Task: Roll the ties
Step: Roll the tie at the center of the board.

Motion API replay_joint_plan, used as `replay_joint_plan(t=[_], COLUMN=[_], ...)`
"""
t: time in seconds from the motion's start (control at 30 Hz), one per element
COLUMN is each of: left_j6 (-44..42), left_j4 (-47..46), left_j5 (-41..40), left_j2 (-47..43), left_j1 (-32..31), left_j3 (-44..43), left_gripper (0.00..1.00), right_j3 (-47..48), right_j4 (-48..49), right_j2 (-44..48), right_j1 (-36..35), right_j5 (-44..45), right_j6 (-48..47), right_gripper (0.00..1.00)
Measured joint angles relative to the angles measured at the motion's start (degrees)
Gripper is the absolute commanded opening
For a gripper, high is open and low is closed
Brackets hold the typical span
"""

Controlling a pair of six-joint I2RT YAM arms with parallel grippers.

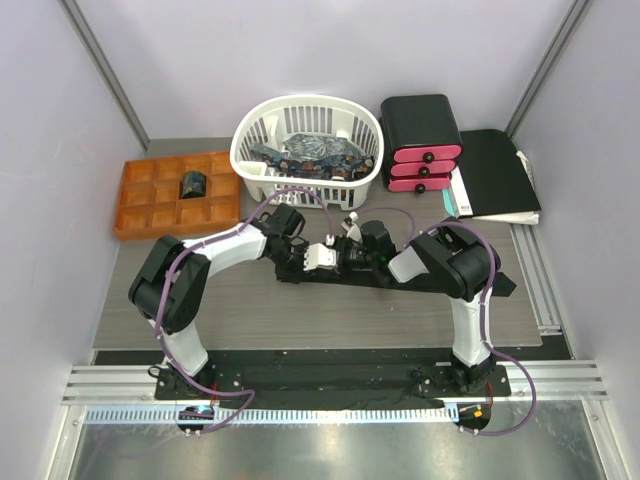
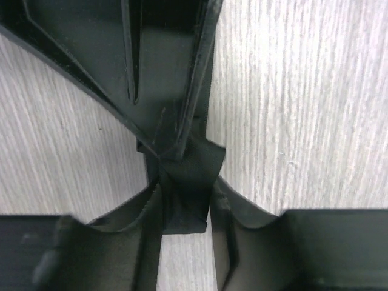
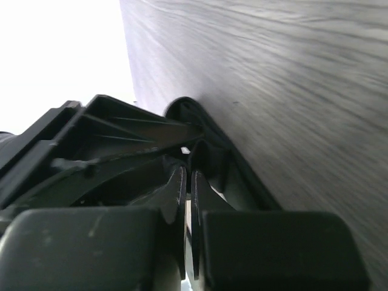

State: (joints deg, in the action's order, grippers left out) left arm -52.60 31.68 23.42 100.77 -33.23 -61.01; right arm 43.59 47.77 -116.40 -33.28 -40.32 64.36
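The left gripper [image 2: 187,206] stands narrow, opening around a folded end of the black tie [image 2: 197,173] low over the table [image 2: 303,121]. The right gripper [image 3: 187,179] is closed, tips against that fold, though whether it has caught fabric is unclear. With the fingers so crowded, a twist could knock them together or tug the fold askew.

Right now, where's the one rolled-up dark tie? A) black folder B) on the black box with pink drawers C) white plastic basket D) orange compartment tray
D: the small dark rolled tie sits in a compartment of the orange compartment tray, left of the white slatted plastic basket.
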Motion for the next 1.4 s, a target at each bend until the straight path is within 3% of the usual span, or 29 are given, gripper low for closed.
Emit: replay_joint_plan(t=[0.2,0.5,0.87,1.17,1.4], left_j6=[-0.7,-5.0,-6.1,-4.1,-3.5], left_j4=[0.9,3.7,4.1,2.1,1.9], left_j5=[2.5,4.5,4.9,5.1,4.6], left_j2=[0.0,-0.5,-0.7,-3.8,0.0], left_j1=[1.7,5.6,5.6,5.5,3.5], left_j3=[0.0,0.0,0.0,0.1,-1.7], left_gripper=[0.53,0.58,0.63,0.84,0.84], right_j3=[2.0,5.0,6.4,6.6,6.6], right_j4=[-8.0,-14.6,-17.6,-17.9,-17.9], right_j2=[0.0,0.0,0.0,0.0,0.0], right_j1=[0.1,1.0,1.2,1.2,1.2], right_j5=[0.6,0.6,-0.1,-0.1,-0.1], right_j6=[-5.3,-10.2,-11.8,-11.6,-10.6], right_gripper=[0.01,0.01,0.01,0.01,0.01])
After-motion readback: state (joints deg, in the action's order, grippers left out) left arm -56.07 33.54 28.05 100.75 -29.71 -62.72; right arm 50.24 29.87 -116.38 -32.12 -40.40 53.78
